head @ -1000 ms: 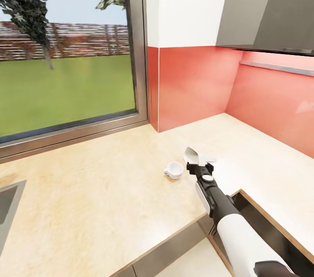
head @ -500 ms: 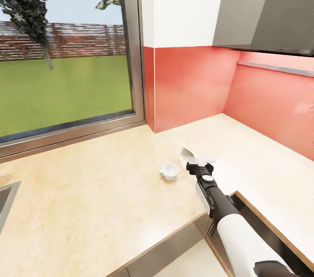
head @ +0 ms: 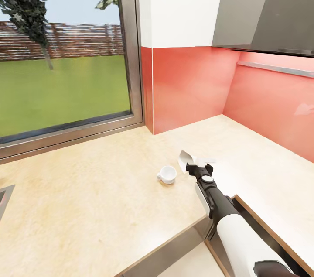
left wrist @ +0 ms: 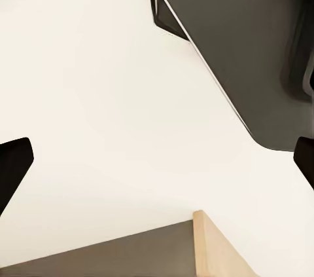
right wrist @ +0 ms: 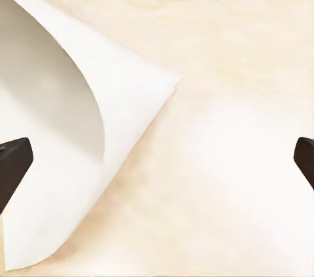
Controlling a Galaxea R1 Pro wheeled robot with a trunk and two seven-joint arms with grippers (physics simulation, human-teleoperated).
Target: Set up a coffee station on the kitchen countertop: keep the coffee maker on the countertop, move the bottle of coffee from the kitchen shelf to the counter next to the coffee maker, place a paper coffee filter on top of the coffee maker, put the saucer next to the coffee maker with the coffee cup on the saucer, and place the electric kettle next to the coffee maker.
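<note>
A small white coffee cup [head: 167, 174] stands on the beige countertop [head: 87, 189]. Just right of it lies a white paper coffee filter [head: 187, 158], a cone on its side. My right gripper [head: 199, 166] hovers low at the filter's near edge. In the right wrist view the filter [right wrist: 72, 159] lies on the counter between the widely spread fingertips [right wrist: 13, 162], and the gripper [right wrist: 158, 159] is open. The left gripper [left wrist: 158, 162] is open too, with pale floor and a dark cabinet below it. The coffee maker, kettle, saucer and coffee bottle are out of view.
A large window [head: 65, 72] borders the counter's far side, and red backsplash [head: 192, 85] forms the corner at right. A dark open compartment with a wood rim [head: 261, 224] sits under my right arm. A sink corner [head: 3, 196] shows at far left.
The whole view has slid slightly, so the scene shifts left in the picture. My right gripper stays by the filter, a little farther from the cup.
</note>
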